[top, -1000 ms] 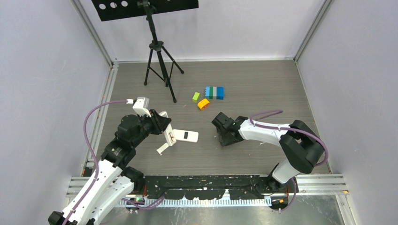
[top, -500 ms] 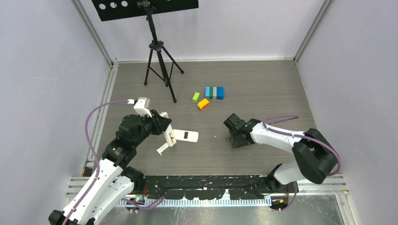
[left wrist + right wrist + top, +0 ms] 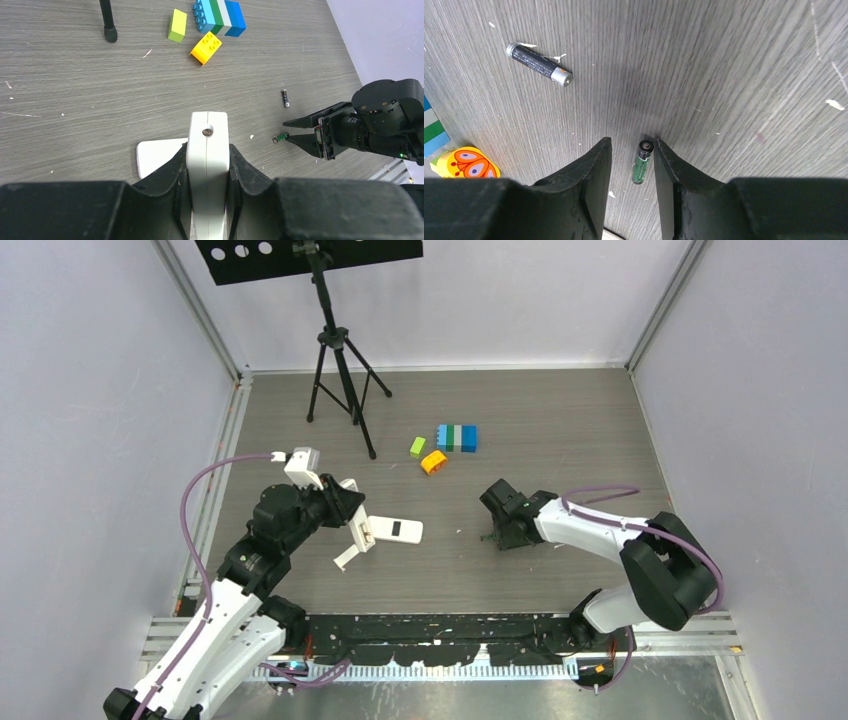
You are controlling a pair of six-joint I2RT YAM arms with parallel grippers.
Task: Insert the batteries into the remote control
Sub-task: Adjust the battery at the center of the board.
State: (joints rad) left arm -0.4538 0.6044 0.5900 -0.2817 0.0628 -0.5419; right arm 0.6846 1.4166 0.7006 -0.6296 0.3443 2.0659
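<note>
My left gripper [image 3: 208, 147] is shut on a white remote [image 3: 207, 170] and holds it on edge; in the top view the gripper [image 3: 352, 525] is left of centre. A flat white piece [image 3: 398, 530] with a dark window lies on the table right beside it. My right gripper [image 3: 631, 145] is open and low over the table, straddling a small green battery [image 3: 642, 162] that lies close against its right finger. A second, black battery [image 3: 539, 64] lies apart, farther off. Both the green battery [image 3: 281, 137] and the black battery [image 3: 285, 98] also show in the left wrist view.
A black tripod [image 3: 335, 370] stands at the back left. A blue-green-white toy block stack [image 3: 456, 437], a bright green block [image 3: 417, 447] and an orange block [image 3: 433, 461] lie behind centre. Grey walls enclose the table.
My right gripper has moved to the right across the table and now sits over the green battery. My left arm and the remote have not moved.
</note>
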